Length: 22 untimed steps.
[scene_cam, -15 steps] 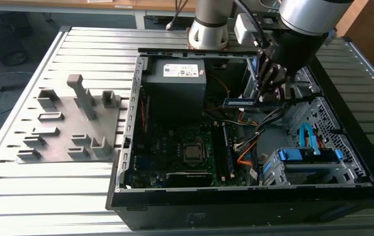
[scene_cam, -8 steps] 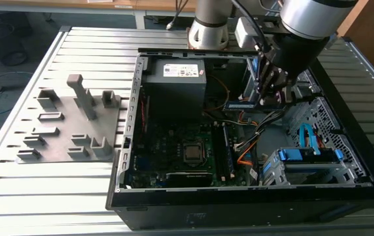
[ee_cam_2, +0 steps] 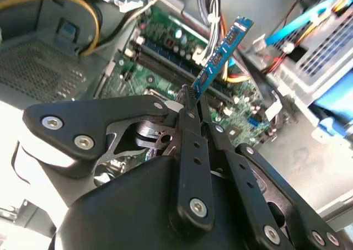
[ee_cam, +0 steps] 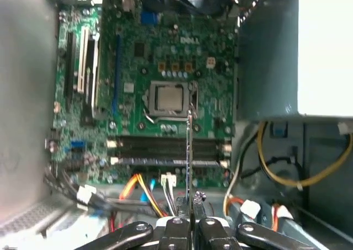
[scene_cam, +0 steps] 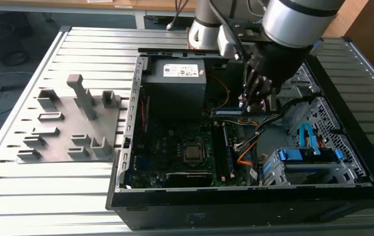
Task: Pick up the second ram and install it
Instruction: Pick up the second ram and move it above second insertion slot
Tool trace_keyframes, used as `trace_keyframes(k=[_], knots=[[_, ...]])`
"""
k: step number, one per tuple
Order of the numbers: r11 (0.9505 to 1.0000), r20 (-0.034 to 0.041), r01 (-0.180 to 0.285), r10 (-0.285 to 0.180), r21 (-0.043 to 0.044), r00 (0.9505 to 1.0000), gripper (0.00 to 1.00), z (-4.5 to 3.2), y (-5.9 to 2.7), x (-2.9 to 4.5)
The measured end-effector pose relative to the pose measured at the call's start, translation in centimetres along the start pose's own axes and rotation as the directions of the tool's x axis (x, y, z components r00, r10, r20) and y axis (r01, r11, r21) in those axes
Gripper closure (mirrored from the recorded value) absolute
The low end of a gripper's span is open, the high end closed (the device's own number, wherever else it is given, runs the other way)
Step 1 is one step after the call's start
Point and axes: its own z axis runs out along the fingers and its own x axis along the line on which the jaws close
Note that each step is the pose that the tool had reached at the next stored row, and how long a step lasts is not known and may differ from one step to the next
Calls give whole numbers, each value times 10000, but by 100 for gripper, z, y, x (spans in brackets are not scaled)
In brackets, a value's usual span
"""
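Note:
My gripper [ee_cam_2: 194, 95] is shut on the second ram [ee_cam_2: 222, 56], a thin blue-green stick with dark chips, pinched by one end. In the exterior view the ram [scene_cam: 229, 112] hangs inside the open computer case [scene_cam: 124, 147], under the gripper [scene_cam: 258, 101] and beside the power supply [scene_cam: 177, 78]. In the first wrist view the stick appears edge-on as a thin line [ee_cam: 189, 150] rising from the gripper [ee_cam: 190, 199]. It stands over the long dark memory slots [ee_cam: 165, 147] below the processor socket [ee_cam: 168, 98], apart from the board.
Orange, yellow and white cables [ee_cam: 149, 189] lie close to the slots. A drive cage with blue parts [scene_cam: 308, 157] fills the case's corner at the exterior view's right. A grey fixture plate with upright blocks [scene_cam: 69, 123] lies on the slatted table at the exterior view's left.

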Motion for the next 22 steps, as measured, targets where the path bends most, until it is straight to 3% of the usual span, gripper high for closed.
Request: trace_keyframes(k=[9, 17, 22], knots=[[10000, 0, -1, 1, 0, 10000, 86, 171, 228, 95], [10000, -2, 0, 0, 0, 10000, 86, 309, 351, 150], [10000, -1, 1, -1, 0, 10000, 86, 345, 394, 267]])
